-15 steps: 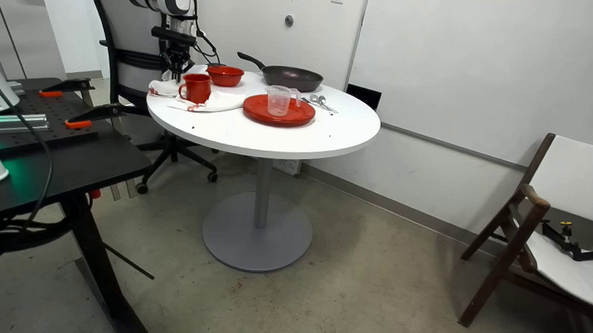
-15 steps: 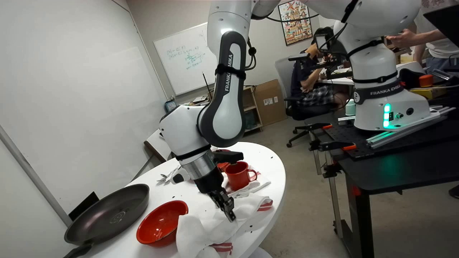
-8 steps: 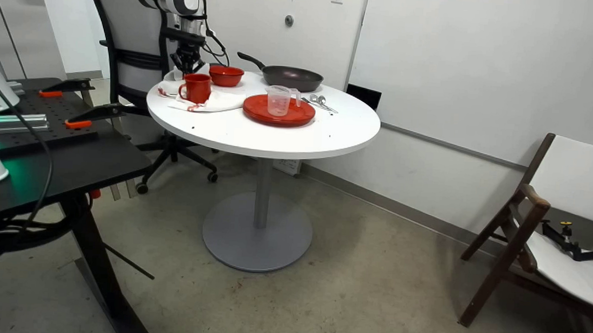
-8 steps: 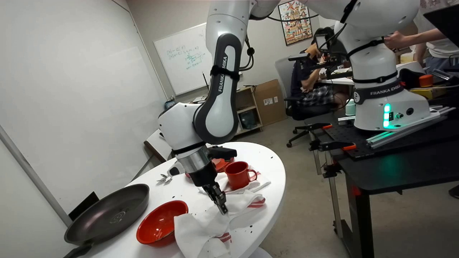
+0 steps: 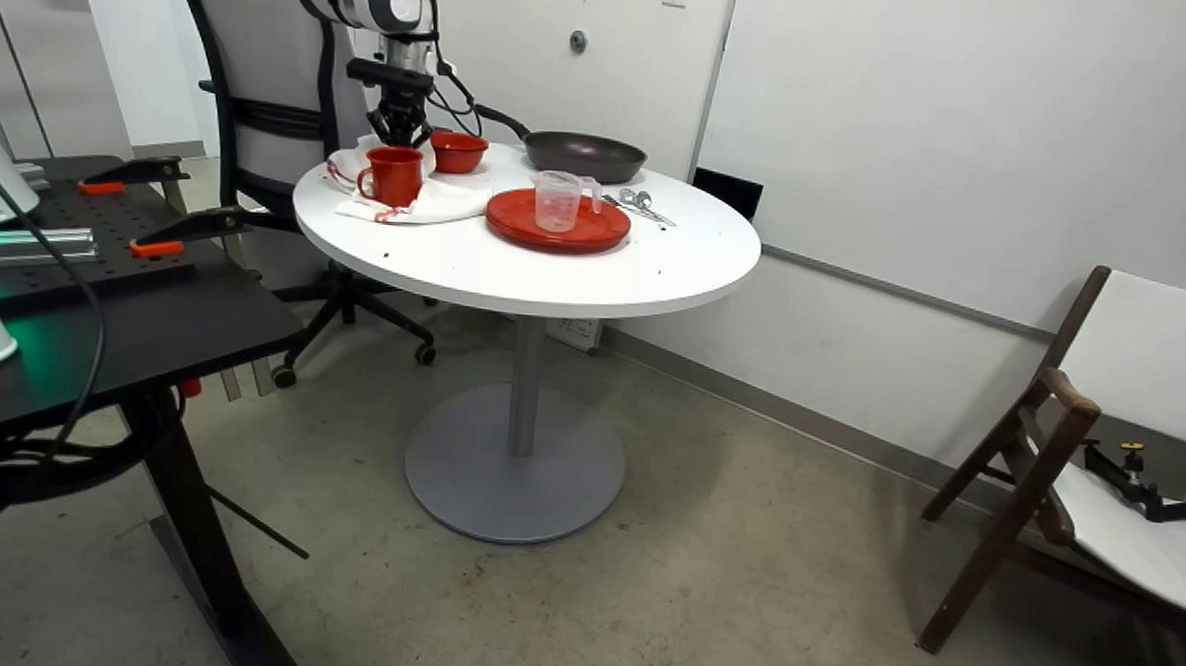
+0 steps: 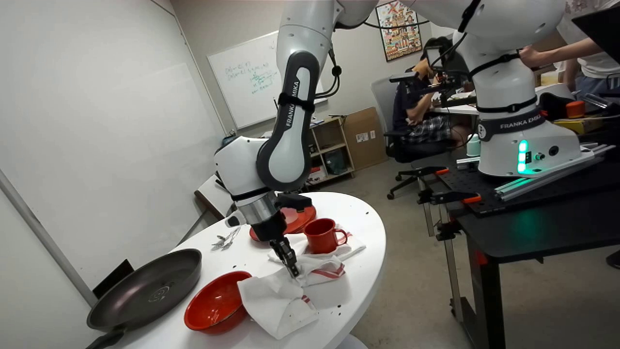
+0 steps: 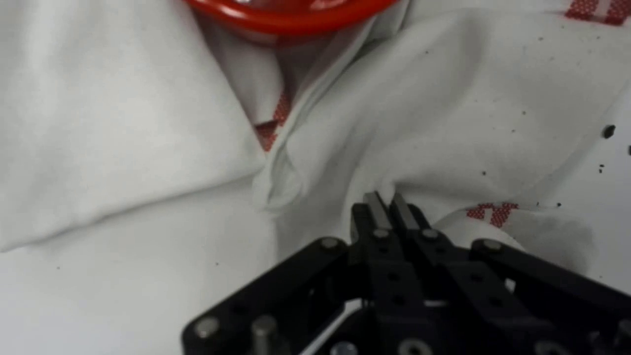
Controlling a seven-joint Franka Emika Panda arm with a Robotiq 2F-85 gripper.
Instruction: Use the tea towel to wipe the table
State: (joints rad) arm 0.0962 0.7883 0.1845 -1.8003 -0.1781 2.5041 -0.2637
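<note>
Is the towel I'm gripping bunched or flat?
Bunched, mostly: an exterior view shows the white towel gathered into folds at the fingers, one end fanning out.

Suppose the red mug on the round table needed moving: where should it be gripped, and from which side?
On the red mug, the handle looks best, approached from the side facing the black desk, jaws closing across it: the mug stands upright, and its thin loop juts out that way.
</note>
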